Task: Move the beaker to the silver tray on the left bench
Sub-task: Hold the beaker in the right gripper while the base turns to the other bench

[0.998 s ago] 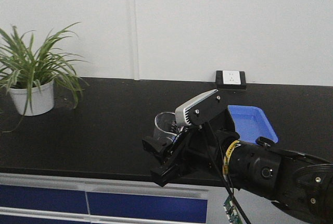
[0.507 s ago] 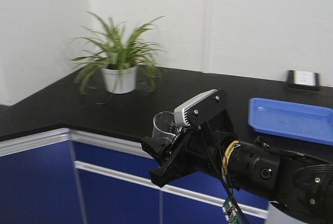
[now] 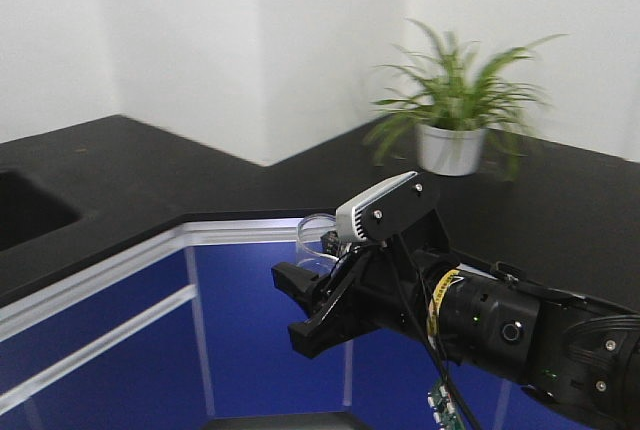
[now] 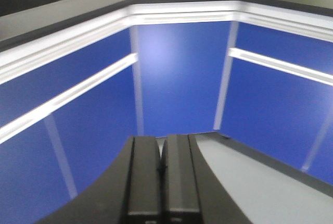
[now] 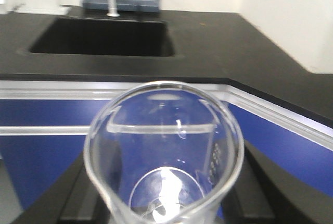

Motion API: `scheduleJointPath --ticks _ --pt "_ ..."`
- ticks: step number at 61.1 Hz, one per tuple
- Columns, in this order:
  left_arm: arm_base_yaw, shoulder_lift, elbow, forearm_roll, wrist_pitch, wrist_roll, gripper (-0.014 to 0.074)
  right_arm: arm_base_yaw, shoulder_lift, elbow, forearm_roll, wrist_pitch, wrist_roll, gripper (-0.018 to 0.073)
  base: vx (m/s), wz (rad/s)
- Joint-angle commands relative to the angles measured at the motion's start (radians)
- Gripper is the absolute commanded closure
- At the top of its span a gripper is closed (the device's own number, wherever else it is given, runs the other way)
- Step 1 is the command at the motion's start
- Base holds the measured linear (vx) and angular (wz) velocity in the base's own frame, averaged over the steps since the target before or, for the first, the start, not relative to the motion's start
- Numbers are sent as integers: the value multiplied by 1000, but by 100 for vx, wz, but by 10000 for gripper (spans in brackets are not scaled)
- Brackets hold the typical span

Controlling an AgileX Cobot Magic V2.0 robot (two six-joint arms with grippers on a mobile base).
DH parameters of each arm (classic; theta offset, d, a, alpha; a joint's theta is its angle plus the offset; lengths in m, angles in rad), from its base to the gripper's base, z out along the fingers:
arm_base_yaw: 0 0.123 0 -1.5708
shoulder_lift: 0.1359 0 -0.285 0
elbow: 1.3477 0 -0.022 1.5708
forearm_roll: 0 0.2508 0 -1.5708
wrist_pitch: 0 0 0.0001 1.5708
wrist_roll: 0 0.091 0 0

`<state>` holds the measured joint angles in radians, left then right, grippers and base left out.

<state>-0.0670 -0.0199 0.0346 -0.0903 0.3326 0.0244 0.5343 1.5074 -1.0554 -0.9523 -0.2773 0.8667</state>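
Right end effector: clamped on the beaker, carried upright in the air off the near edge of the black tabletop.
Left end effector: fingers pressed together, empty, pointing at blue cabinet fronts.
Beaker, wrist view: clear and empty, mouth towards the lens; a sink lies beyond it.
Step in hand: transport, judging by the beaker held clear of any surface.
Silver tray: not visible in any view.
Next move: bring the tray into sight, then lower the beaker onto it.
Potted plant: far right, well apart.
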Motion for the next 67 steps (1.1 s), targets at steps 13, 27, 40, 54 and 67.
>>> scheduleJointPath --ticks 13,27,40,54,67 --pt "2 -6 18 -5 -83 0 595 -1 -38 -33 16 -50 1 573 -2 82" --pt "2 -6 18 -5 -83 0 595 -1 -38 -33 16 -50 1 573 4 94" --pt "2 -6 18 -5 -83 0 595 -1 -38 -33 16 -50 1 573 9 96" --pt "2 -6 18 -5 -83 0 595 -1 -38 -33 16 -50 1 573 14 77" --pt "2 -6 18 -5 -83 0 595 -1 -38 -33 16 -49 1 573 17 54"
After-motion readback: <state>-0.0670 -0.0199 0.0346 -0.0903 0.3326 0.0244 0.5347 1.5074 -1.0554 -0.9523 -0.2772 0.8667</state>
